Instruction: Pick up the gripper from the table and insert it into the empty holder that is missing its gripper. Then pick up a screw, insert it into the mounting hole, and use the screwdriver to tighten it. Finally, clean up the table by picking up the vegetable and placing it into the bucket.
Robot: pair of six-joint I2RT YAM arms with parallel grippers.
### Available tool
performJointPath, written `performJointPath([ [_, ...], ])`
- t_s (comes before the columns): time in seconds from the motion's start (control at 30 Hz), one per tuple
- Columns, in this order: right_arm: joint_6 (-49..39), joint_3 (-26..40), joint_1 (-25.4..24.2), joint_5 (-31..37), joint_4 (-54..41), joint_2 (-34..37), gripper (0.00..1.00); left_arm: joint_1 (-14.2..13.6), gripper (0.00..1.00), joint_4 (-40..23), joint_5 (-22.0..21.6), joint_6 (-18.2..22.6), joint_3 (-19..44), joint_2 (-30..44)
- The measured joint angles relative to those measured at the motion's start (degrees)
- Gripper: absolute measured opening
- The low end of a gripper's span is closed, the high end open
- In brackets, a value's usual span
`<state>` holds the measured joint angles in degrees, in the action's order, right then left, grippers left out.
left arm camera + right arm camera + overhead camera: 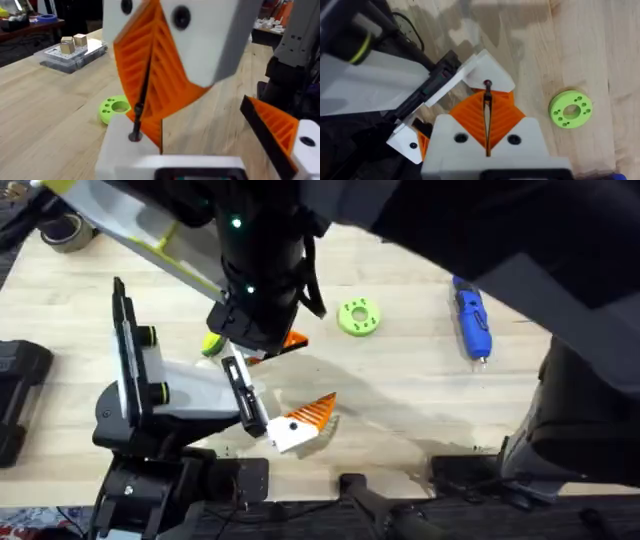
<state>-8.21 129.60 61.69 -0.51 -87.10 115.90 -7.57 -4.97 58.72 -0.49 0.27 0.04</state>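
Note:
The holder (130, 380) lies at the table's left, its black rail (432, 85) carrying two white-and-orange pieces. My right gripper (487, 97) hangs over the gripper (492, 67), shut on a thin dark screw (487, 107). The screw's lower end meets the mounting hole in that white block (120, 150). From close by, the left wrist view shows the right gripper (145, 112) and the screw (145, 90). The second piece (300, 425) sits at the rail's near end. The blue screwdriver (472, 320) lies at the far right. The block is one of my left gripper's fingers. The bucket is out of view.
A lime-green ring (360, 317) lies right of the work spot. A tape roll (65, 232) sits at the far left corner. A clear box with small blocks (75, 50) stands farther back. A yellow-green thing (212, 345) peeks from under the arm; I cannot tell whether it is the vegetable.

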Motion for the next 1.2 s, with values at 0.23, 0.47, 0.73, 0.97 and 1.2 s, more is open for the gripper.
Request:
performJointPath([
  [0.23,0.0,0.0,0.0,0.0,0.0,0.0,0.011,0.0,0.986,0.0,0.0,0.0,0.0,0.0],
  [0.47,0.0,0.0,0.0,0.0,-0.1,0.0,0.011,0.0,0.986,0.0,0.0,0.0,0.0,0.0],
  [0.73,0.0,0.0,0.0,0.0,-0.1,0.0,0.011,0.0,0.986,0.0,0.0,0.0,0.0,0.0],
  [0.97,0.0,0.0,0.0,0.0,-0.3,1.5,0.011,0.0,0.986,0.0,0.0,-0.2,0.0,0.0],
  [1.2,0.0,0.1,0.0,0.0,-0.3,2.4,0.012,0.0,0.986,-0.1,0.0,-0.9,0.0,0.1],
])
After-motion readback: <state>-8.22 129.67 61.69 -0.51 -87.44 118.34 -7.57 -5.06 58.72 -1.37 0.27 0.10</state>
